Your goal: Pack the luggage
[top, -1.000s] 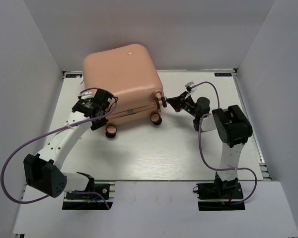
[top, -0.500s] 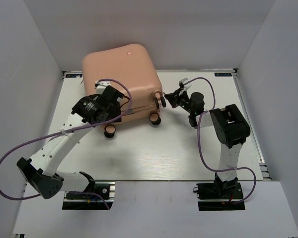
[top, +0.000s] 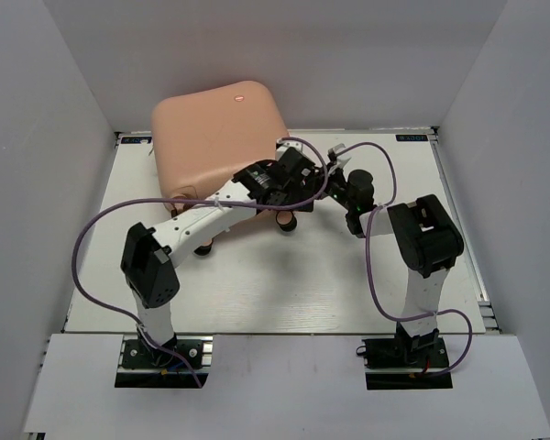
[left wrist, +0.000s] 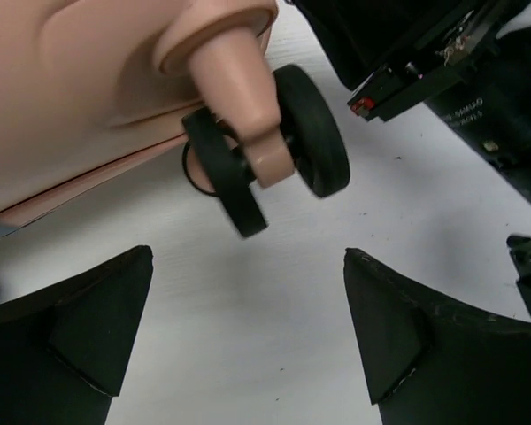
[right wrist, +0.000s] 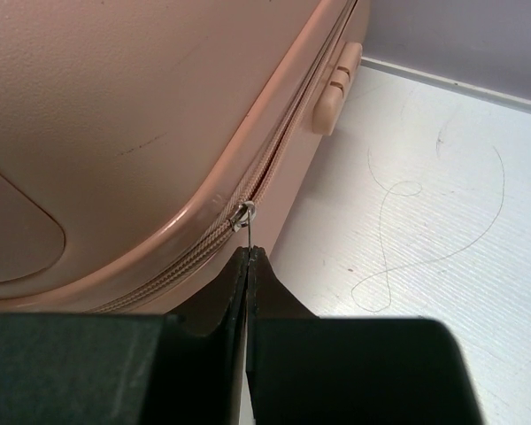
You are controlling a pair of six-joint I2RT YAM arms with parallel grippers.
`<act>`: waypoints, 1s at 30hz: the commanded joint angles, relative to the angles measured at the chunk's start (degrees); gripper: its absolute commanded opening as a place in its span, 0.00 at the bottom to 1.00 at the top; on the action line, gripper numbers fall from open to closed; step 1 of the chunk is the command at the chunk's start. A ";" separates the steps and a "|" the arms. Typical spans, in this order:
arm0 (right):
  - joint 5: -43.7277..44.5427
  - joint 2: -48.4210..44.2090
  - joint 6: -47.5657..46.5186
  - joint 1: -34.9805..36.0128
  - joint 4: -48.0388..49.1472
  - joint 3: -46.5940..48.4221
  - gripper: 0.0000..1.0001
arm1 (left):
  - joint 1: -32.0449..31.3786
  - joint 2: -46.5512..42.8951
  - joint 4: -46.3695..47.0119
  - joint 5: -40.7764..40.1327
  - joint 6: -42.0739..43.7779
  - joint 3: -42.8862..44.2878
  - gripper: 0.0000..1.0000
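Left claw (left wrist: pixel 248 297), now wide, swung across to the luggage (top: pixel 215 128) wheel (left wrist: pixel 311 133) — right claw (right wrist: pixel 248 266) pinches the zipper pull (right wrist: pixel 244 216) (zipping shut, I judge).

Bright even overhead light, soft shadows, small glare spot on the luggage (top: pixel 215 133)

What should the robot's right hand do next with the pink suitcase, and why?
Probably the right gripper should slide the zipper pull along the seam: its jaws are pinched shut on that pull, and the luggage is closed. The left gripper hangs open by a wheel, holding nothing.
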 commanded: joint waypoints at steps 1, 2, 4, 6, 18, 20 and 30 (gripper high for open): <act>4.73 -2.75 -0.65 -0.69 -0.98 0.82 0.00 | 0.06 -0.81 6.73 0.85 -3.35 1.64 1.00; 4.82 -2.93 -1.08 -0.69 -1.42 0.73 0.00 | 0.06 -0.54 6.73 0.23 -5.62 1.90 1.00; 4.82 -2.93 -0.56 -0.95 -1.25 0.64 0.00 | -0.20 1.21 6.73 -3.96 -7.04 2.43 1.00; 4.73 -3.02 -0.39 -0.95 -1.34 0.55 0.00 | -0.82 1.74 7.26 -7.75 -9.76 2.69 1.00; 4.99 -3.02 -0.04 -0.95 -1.25 -0.24 0.00 | -1.08 14.57 -4.03 -17.69 -14.50 16.83 1.00; 4.91 -2.76 -0.21 -1.13 -1.16 -0.15 0.00 | -0.47 14.32 -5.83 -19.46 -16.70 16.94 0.88; 3.85 -3.11 0.32 -0.69 -1.77 -0.33 0.00 | -1.16 10.55 -6.27 -19.72 -15.14 10.96 0.00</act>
